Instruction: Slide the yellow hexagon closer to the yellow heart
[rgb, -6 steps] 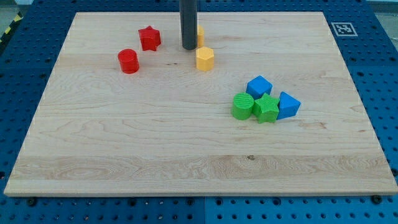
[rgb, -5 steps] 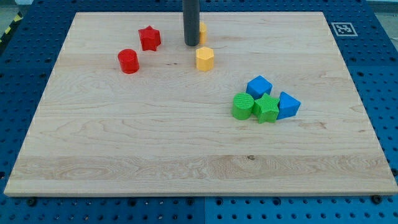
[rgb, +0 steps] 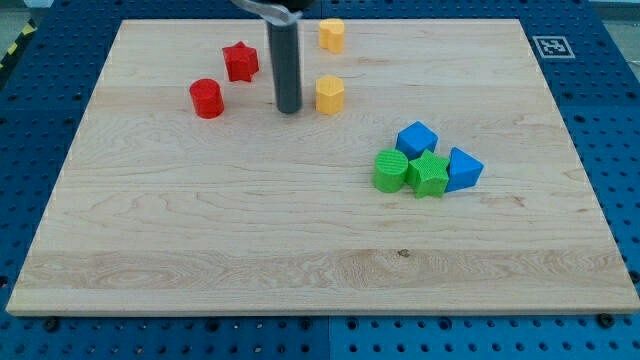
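Note:
The yellow hexagon (rgb: 329, 94) sits on the wooden board in the upper middle. The yellow heart (rgb: 332, 34) lies above it, close to the board's top edge, with a clear gap between the two. My tip (rgb: 289, 109) rests on the board just left of the yellow hexagon, a small gap apart and slightly lower than its centre. The rod rises from the tip toward the view's top.
A red star (rgb: 240, 61) and a red cylinder (rgb: 206, 98) lie left of my tip. On the right sits a cluster: blue cube (rgb: 416, 138), green cylinder (rgb: 389, 170), green star (rgb: 428, 175), blue triangular block (rgb: 462, 169). A marker tag (rgb: 552, 46) is at the top right corner.
My tip moved down and slightly left, from in front of the yellow heart to beside the yellow hexagon's left. The heart is now uncovered. It moved up and slightly right; no other block moved.

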